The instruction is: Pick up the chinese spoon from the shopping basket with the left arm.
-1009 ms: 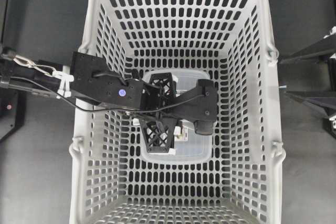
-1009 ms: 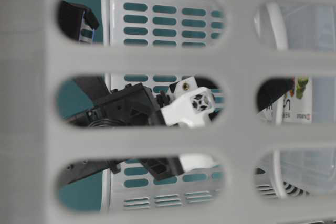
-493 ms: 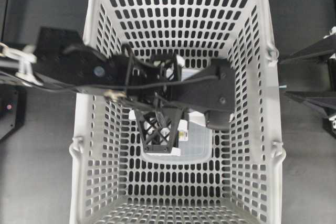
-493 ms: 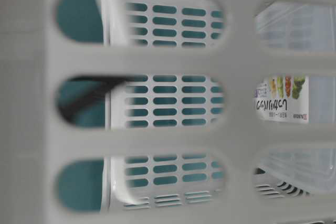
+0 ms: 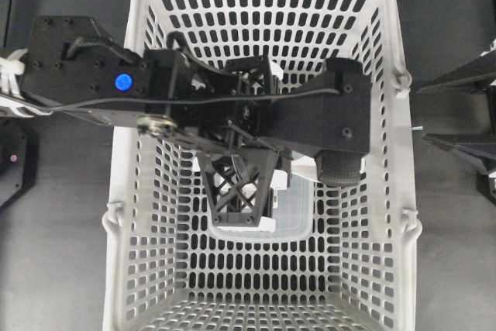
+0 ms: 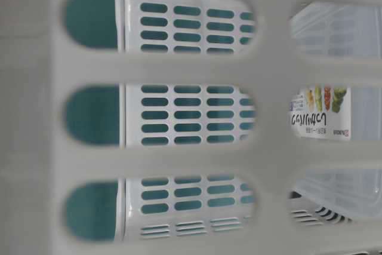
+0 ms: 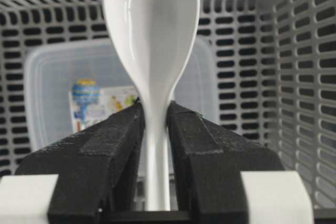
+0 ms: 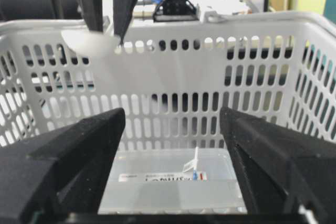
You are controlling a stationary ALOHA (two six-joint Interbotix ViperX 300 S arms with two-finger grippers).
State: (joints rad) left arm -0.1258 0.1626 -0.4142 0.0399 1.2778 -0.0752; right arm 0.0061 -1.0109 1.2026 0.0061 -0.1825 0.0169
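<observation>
My left gripper [image 7: 155, 114] is shut on the handle of the white chinese spoon [image 7: 151, 30], whose bowl points away from the wrist camera. In the overhead view the left arm [image 5: 116, 83] reaches over the light-grey shopping basket [image 5: 139, 191] and its gripper [image 5: 244, 141] hides the spoon. In the right wrist view the spoon [image 8: 89, 43] hangs in black fingers at the height of the basket's rim [image 8: 210, 24]. My right gripper [image 8: 173, 129] is open and empty, outside the basket at the right [image 5: 417, 114].
A clear lidded container with a colourful label [image 7: 63, 93] lies on the basket floor under the spoon; it also shows in the overhead view [image 5: 294, 215] and the table-level view [image 6: 319, 114]. The basket's slotted walls [image 6: 179, 67] surround it.
The left arm has risen with the spoon, from low inside the basket up to about rim height. It has left the table-level view. The right arm has not moved.
</observation>
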